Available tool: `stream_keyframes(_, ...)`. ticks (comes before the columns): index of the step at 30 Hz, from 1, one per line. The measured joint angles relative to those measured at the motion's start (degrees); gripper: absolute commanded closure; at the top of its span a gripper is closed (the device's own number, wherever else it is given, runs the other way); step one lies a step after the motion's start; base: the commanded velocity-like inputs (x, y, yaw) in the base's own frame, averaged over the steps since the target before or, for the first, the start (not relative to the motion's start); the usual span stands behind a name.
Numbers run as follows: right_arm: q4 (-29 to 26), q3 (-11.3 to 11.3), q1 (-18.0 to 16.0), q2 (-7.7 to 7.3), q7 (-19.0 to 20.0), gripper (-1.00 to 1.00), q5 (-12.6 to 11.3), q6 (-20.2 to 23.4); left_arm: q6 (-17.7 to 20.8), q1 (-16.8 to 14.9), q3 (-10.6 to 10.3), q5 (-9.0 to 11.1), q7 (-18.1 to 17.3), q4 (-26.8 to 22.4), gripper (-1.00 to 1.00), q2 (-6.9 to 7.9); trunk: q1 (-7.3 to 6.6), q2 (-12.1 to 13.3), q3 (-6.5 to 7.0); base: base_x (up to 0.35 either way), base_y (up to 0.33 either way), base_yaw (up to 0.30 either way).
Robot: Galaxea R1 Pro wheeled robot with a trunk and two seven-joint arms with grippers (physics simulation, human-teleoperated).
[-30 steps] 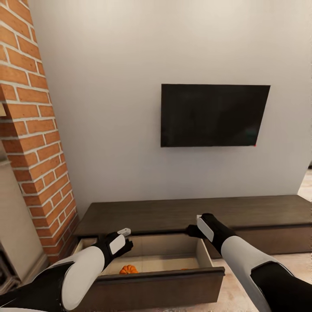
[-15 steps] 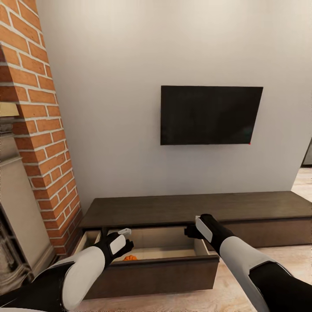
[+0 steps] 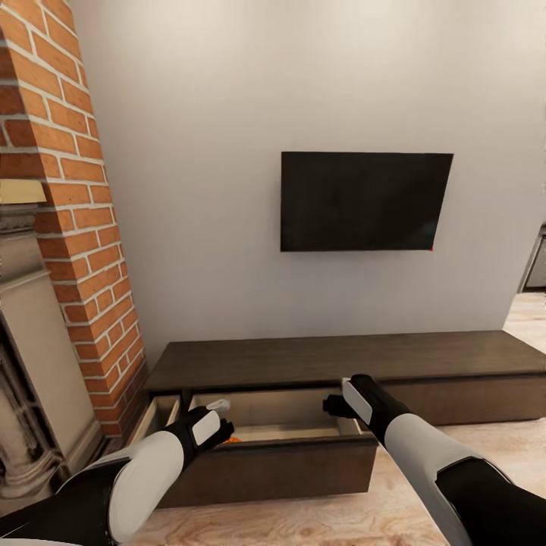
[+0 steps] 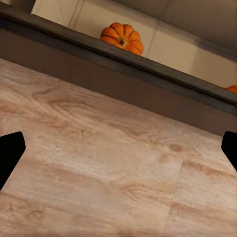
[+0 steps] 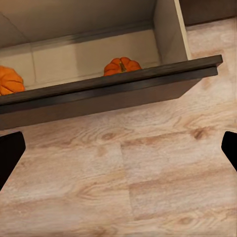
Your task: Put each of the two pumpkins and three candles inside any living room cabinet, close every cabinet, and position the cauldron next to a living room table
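From my head camera, the cabinet point(image 3: 341, 360) sits under the TV point(image 3: 364, 201), its drawer point(image 3: 265, 466) pulled open, with my left gripper point(image 3: 216, 417) and right gripper point(image 3: 341, 398) above it. Along each wrist, my fingertips point(image 4: 11, 153) point(image 5: 10, 150) sit wide apart, holding nothing, and two pumpkins point(image 4: 122, 38) point(image 5: 122, 65) rest inside the drawer.

We see two arms, each built alike: a glossy white shell over the forearm, with black segments above it toward the elbow and black again at the wrist. The left end effector point(image 3: 216, 413) is black with a pale grey-white panel on its housing and a light fingertip. The right end effector point(image 3: 334, 403) is black too, carrying a long white panel along its side.
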Motion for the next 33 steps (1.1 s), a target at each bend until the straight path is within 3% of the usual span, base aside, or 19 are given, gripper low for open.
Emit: stream_keyframes(33, 0.76, 0.17, 0.00, 0.06, -0.09, -1.00, -0.07, 0.00, -0.19, 0.00, 0.01, 0.08, 0.00, 0.00, -1.00, 0.14, 0.02, 0.00, 0.00, -0.154, 0.000, 0.000)
